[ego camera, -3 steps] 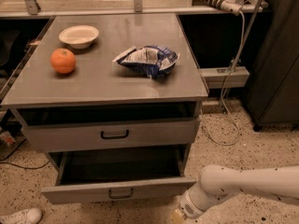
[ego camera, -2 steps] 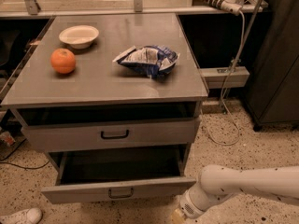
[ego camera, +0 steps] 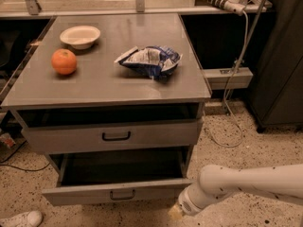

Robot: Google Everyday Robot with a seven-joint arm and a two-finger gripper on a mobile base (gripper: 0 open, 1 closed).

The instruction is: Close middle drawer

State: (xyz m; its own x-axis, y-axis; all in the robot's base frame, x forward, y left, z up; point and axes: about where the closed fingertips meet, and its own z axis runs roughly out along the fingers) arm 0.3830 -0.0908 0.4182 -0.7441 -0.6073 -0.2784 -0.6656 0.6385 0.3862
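**Drawer front waits for a push as arm reaches in low**

My end effector (ego camera: 176, 212) hangs close to the floor at the right front corner of the middle drawer (ego camera: 80, 196), just beside that corner. I cannot tell whether it touches the metal, but it is closed, and nothing shows in its hold. The drawer is pulled well out of the cabinet, its dark inside open to view up and to the left of my end effector. Its small black handle (ego camera: 122, 194) sits further left along the front. I judge that I am placed low and at the corner so that a flat shove on the front can send the drawer home, with no need to grip the handle.

Above my end effector, the taller top drawer (ego camera: 156, 134) also sits a little out, but it does not block the path. Higher up, the worktop (ego camera: 104, 86) carries an orange (ego camera: 64, 61), a white bowl (ego camera: 80, 36) and a crumpled snack bag (ego camera: 150, 60), all well clear of the work. A white shoe (ego camera: 21, 219) lies far to the left on the floor. A cable (ego camera: 236, 79) trails down on the far right, behind my arm (ego camera: 246, 182). Nothing I can see stands between the drawer and its cabinet.
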